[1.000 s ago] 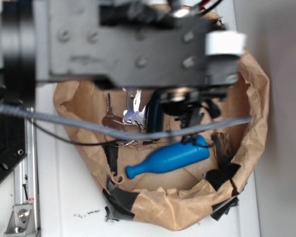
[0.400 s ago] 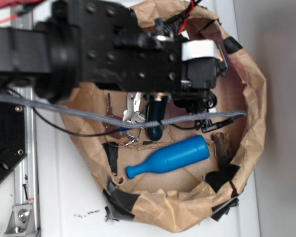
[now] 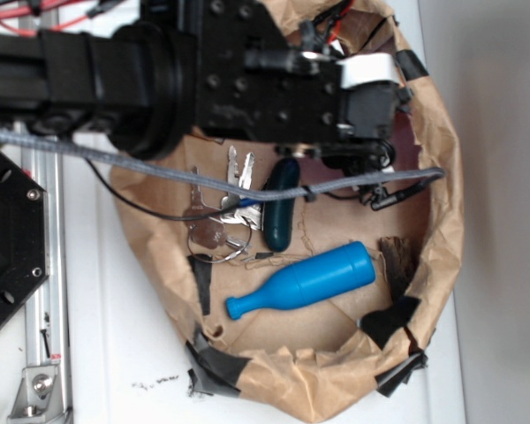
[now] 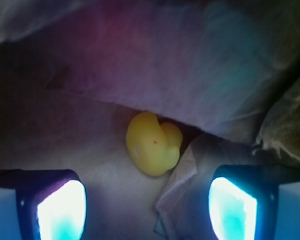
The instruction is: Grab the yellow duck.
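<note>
Wrist view: gripper point(image 4: 147, 200) spread wide, glowing fingertips point(image 4: 60, 210) at the lower corners, nothing between them. Duck point(image 4: 152, 145) ahead of the fingers and about midway between them, untouched, tucked against a fold of paper point(image 4: 190, 65) that overhangs it from beyond. Bare floor on the left-finger side of the duck; on the right-finger side a crumpled paper flap point(image 4: 182, 195) rising close by the duck and reaching toward that finger, so less room there. Beyond the duck, only the dim paper wall, closing off the far side. Exterior view: arm point(image 3: 159, 71) and wrist block point(image 3: 291, 88) low over the far part of the paper bowl point(image 3: 442, 221), covering the gripper and the duck from this angle. Out from under the arm on the bowl's floor: dark capsule-shaped thing point(image 3: 279, 205), keys point(image 3: 221, 216) on a ring just beside it, blue pin point(image 3: 302, 280) lying on its side nearer the front rim. Grey cable point(image 3: 353, 183) strung across above these. Black tape patches point(image 3: 219, 362) along the rim; white table point(image 3: 132, 353) outside it.
</note>
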### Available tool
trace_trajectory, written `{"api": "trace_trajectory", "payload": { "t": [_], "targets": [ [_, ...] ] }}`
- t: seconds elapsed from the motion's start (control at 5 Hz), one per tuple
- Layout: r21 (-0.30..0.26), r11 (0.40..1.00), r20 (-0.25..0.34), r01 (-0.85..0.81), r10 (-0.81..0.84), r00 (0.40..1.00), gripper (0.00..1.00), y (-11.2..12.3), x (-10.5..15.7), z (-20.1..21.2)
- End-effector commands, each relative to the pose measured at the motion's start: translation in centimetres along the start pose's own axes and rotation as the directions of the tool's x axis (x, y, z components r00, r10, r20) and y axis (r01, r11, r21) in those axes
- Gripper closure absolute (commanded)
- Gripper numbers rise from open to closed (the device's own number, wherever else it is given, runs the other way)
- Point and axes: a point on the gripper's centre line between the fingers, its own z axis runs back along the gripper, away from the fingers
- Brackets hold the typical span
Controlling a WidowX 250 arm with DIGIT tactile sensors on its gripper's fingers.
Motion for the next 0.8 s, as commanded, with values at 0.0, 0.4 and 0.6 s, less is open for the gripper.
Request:
{"api": "trace_trajectory", "payload": {
  "t": [0.0, 0.4, 0.6],
  "targets": [
    [0.007, 0.995, 0.143, -0.098, 0.096, 0.985, 0.00, 1.8, 2.8, 1.5],
    [-0.023, 0.998, 0.218, -0.066, 0.069, 0.973, 0.00, 1.1, 2.4, 1.2],
    [-0.056, 0.998, 0.237, -0.012, 0.025, 0.971, 0.00, 0.7, 2.8, 0.7]
  ]
}}
